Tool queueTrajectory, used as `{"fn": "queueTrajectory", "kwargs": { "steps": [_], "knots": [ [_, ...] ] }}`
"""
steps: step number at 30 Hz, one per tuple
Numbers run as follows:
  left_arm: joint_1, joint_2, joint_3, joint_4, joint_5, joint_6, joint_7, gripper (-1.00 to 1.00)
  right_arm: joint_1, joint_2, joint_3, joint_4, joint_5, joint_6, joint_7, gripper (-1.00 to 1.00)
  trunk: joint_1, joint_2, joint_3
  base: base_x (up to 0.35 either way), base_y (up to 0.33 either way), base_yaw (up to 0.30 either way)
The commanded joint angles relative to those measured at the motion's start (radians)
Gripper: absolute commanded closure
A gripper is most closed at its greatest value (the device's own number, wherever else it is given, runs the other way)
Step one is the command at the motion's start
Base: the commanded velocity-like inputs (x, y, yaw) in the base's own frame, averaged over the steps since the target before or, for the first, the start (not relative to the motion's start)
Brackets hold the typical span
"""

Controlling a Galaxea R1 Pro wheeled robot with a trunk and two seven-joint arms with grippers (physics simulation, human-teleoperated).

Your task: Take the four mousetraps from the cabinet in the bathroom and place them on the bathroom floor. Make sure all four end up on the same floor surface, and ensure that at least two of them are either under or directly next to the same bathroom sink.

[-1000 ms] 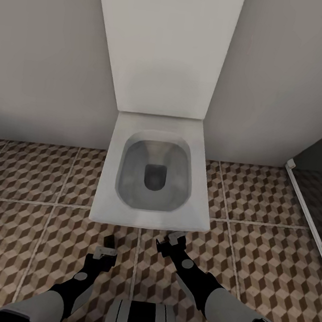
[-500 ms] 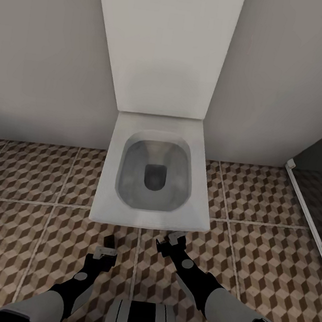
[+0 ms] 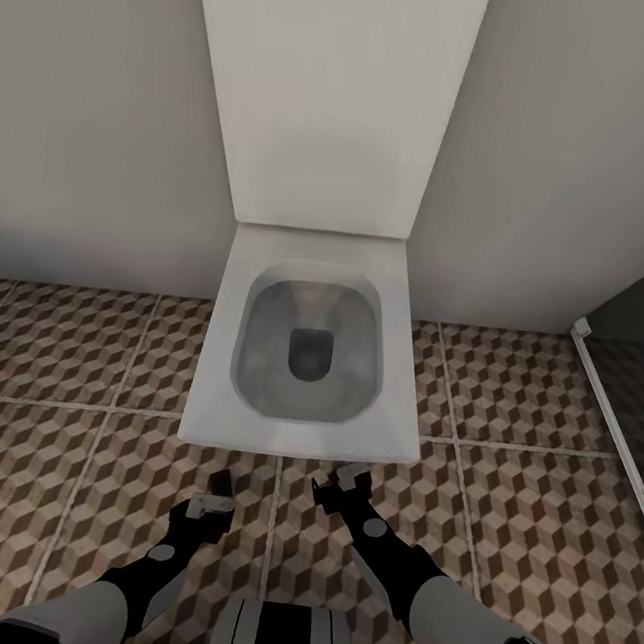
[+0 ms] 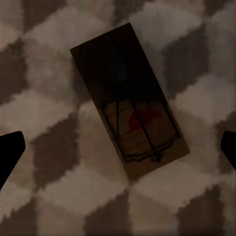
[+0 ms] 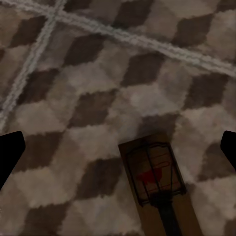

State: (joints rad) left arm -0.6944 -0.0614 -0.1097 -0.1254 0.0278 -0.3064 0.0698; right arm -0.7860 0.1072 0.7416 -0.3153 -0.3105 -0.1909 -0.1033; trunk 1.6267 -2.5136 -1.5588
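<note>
You have two mousetraps lying flat on the bathroom floor [image 3: 47,349]: one mousetrap [image 4: 130,98] under your left hand [image 3: 211,502], another mousetrap [image 5: 158,189] under your right hand [image 3: 334,487]. Both hands are spread apart and empty. One toilet [image 3: 309,346] stands just ahead, its bowl open with nothing in it.

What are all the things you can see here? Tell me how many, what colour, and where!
Toilet: one, white, square bowl with its lid up against the wall, straight ahead of the robot.
Wall: pale grey-white, behind the toilet.
Bathroom floor: brown, beige and white cube-pattern tiles with pale grout lines, all around the toilet.
Mousetraps: two seen, tan-brown boards with dark wire and a red mark. One lies flat on the tiles below the left gripper; one lies flat on the tiles below the right gripper.
Dark panel with a white frame: one, at the right edge.
Left gripper: one, black and grey, open, above the floor.
Right gripper: one, black, open, near the toilet's front.
</note>
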Motion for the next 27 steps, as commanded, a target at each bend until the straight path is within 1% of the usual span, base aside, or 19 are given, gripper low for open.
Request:
{"fn": "queueTrajectory", "kwargs": {
  "steps": [1,22,27],
  "knots": [
    [-0.001,0.0,-0.009,0.001,0.003,-0.003,0.007,-1.0,-0.001,0.0,0.009,0.001,-0.009,-0.004,-0.006,-1.0,0.0,0.0,0.0,0.0,0.0,0.0],
    [-0.001,0.0,-0.009,0.001,0.003,-0.003,0.007,-1.0,-0.001,-0.001,0.008,0.001,-0.009,-0.004,-0.006,-1.0,0.0,0.0,0.0,0.0,0.0,0.0],
    [-0.001,0.0,-0.009,0.001,0.003,-0.003,0.007,-1.0,-0.001,-0.001,0.008,0.001,-0.009,-0.004,-0.006,-1.0,0.0,0.0,0.0,-0.09,0.0,0.0]
  ]
}}
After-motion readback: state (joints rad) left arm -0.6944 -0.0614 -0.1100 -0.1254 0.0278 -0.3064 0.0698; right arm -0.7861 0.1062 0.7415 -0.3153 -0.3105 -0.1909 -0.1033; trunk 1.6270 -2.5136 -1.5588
